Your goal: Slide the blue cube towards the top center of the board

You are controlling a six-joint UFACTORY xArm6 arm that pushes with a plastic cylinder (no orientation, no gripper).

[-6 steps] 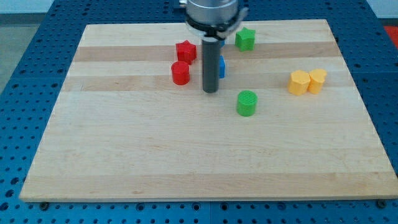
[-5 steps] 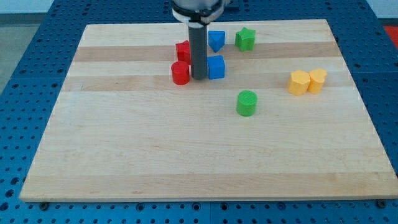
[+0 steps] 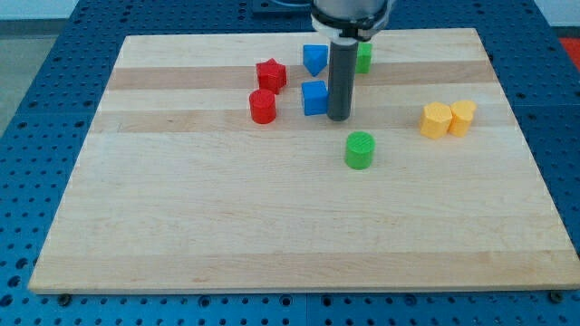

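The blue cube (image 3: 314,97) sits on the wooden board (image 3: 181,208), a little above the board's middle and below the top centre. My tip (image 3: 338,118) is down on the board just to the right of the blue cube, close beside it. A second blue block (image 3: 314,58), of a less clear shape, lies above the cube near the top edge.
A red star-like block (image 3: 270,74) and a red cylinder (image 3: 263,106) lie left of the cube. A green block (image 3: 362,57) is partly hidden behind the rod. A green cylinder (image 3: 360,149) lies below my tip. Two yellow blocks (image 3: 447,119) sit at the right.
My tip moved from below the blue cube to its left side, then across to its right side. The blue cube has barely shifted.
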